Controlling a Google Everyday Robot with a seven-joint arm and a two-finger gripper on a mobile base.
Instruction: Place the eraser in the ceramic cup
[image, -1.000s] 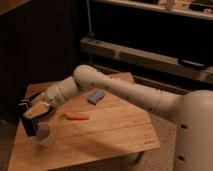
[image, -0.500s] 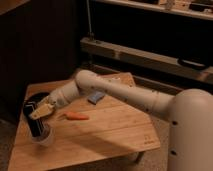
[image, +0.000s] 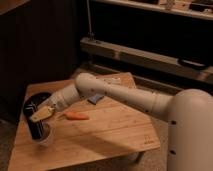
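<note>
End effector (image: 42, 114) at the wooden table's (image: 115, 132) front-left corner, releasing the long black rectangular eraser (image: 35, 120). Eraser stands upright, lower end inside the small white ceramic cup (image: 45, 136). Insertion looks nearly done; withdrawal remains.

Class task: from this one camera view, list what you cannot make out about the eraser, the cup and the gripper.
- Eraser: lower end blurs into the cup.
- Cup: mostly hidden by the eraser; inside unseen.
- Gripper: above the cup; grip blurred.
- Black bowl: partly behind the arm.
</note>
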